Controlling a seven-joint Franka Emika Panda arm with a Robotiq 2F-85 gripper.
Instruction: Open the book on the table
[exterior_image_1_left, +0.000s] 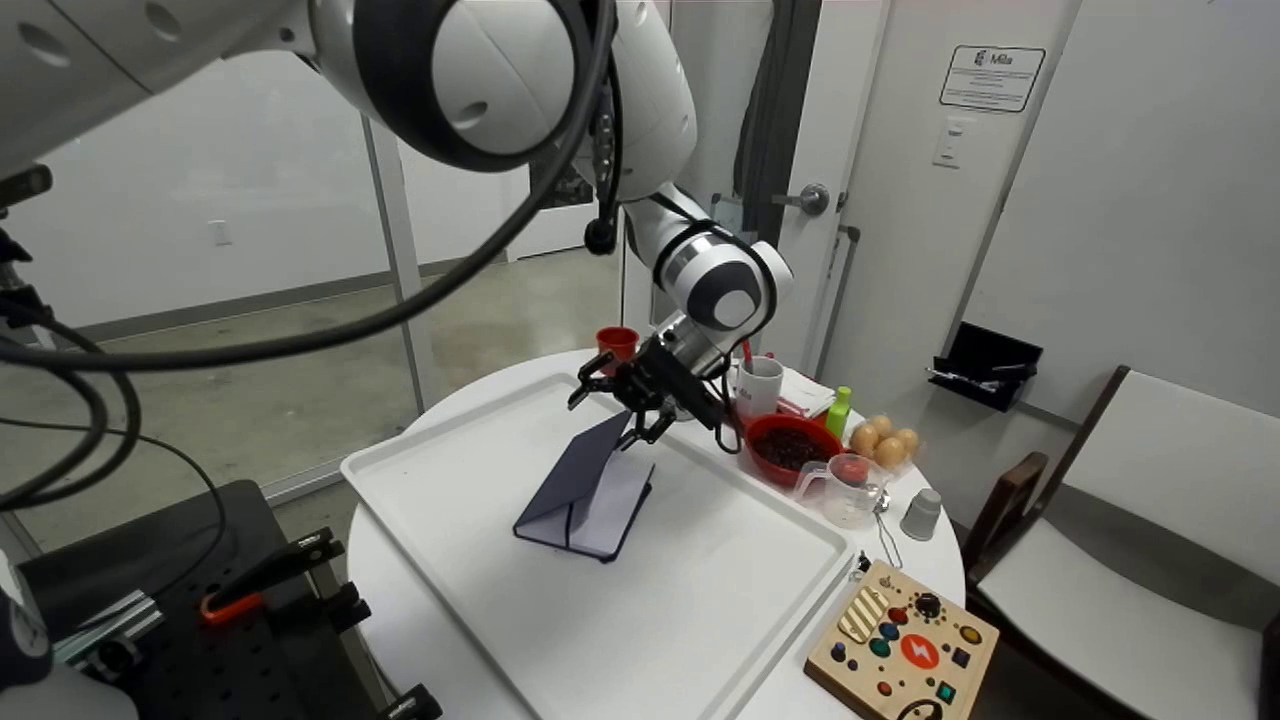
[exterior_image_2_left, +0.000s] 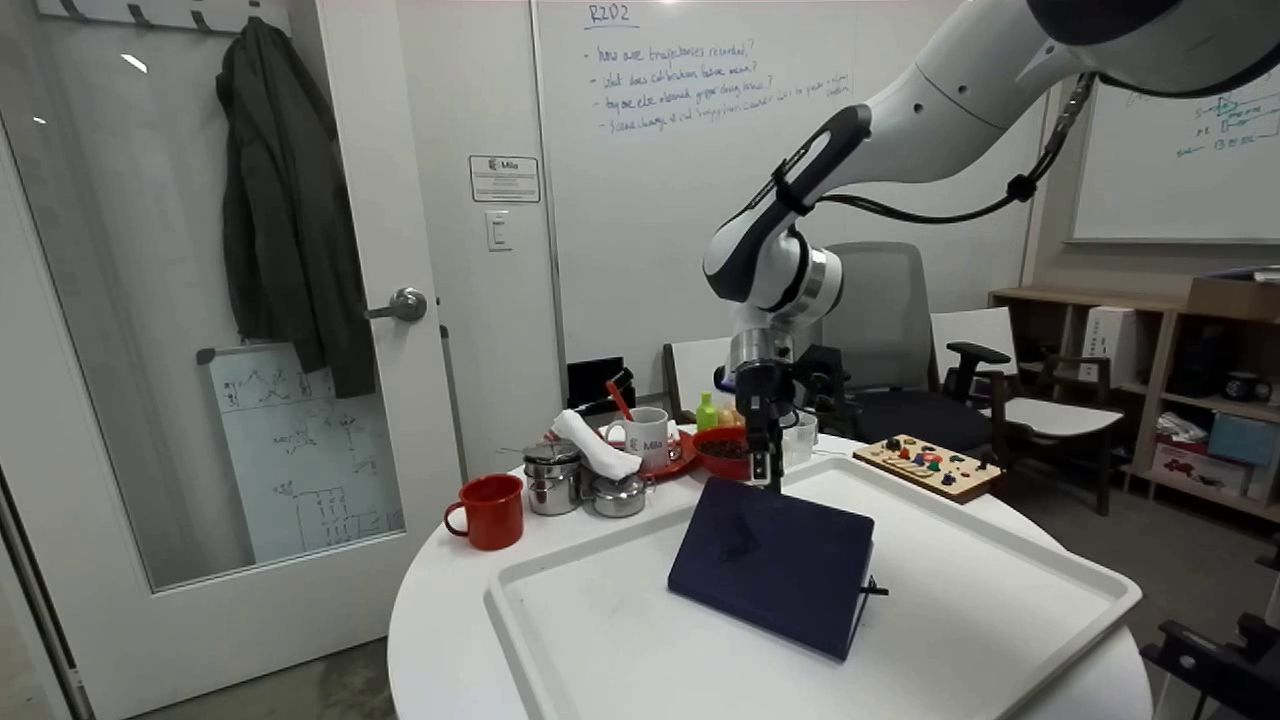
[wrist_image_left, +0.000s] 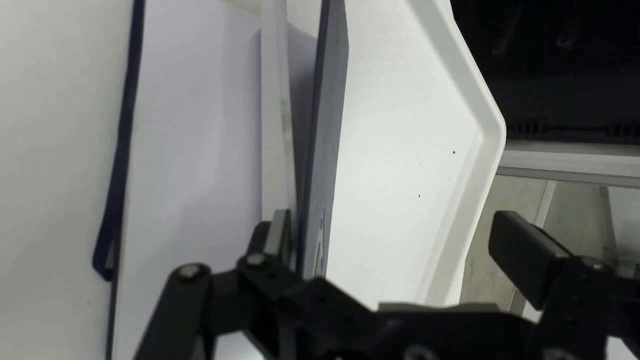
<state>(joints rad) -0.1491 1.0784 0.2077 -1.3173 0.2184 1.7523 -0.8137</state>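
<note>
Book: one, partly open, on one white tray; two jaws spread wide.

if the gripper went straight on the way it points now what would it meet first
Probably the half-open book, at its raised cover: in the wrist view, this stands between the open jaws of the gripper, close to one side. Depth is unclear; they may already touch.
</note>
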